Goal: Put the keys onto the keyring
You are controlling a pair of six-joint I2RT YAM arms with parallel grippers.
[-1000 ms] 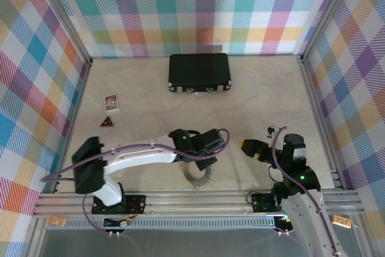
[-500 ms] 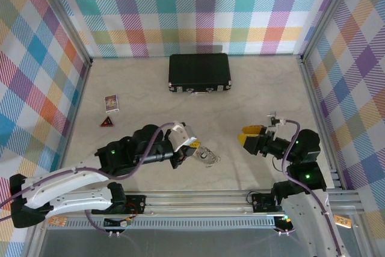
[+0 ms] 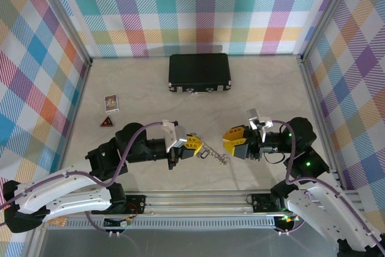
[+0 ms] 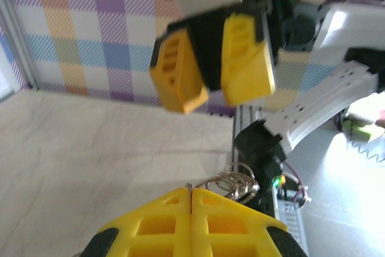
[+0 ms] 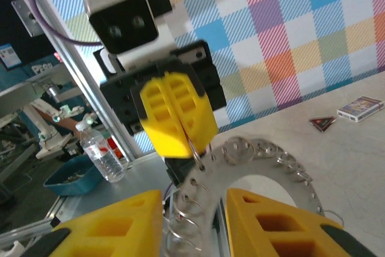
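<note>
In the top view my left gripper [image 3: 197, 144] is shut, and a silvery flat hoop strung with wire rings juts from its tips above the table. The right wrist view shows the left gripper [image 5: 186, 145] pinching a thin silvery keyring [image 5: 197, 151]. The ring passes through a flat hoop [image 5: 264, 148], with several wire rings beside it. My right gripper [image 5: 194, 200] faces it, open, its yellow fingers still short of those rings. In the left wrist view my left gripper [image 4: 190, 194] is shut on thin wire, silvery rings [image 4: 237, 185] lie behind it, and the right gripper [image 4: 212, 102] hangs above.
A black case [image 3: 199, 72] lies at the back of the table. A small card box [image 3: 112, 103] and a red triangular piece [image 3: 107, 122] sit at the left. The aluminium rail [image 3: 198, 200] runs along the near edge.
The left arm swung round and lifted the flat hoop off the table. The right gripper moved left to meet it and its fingers narrowed, still short of the rings.
</note>
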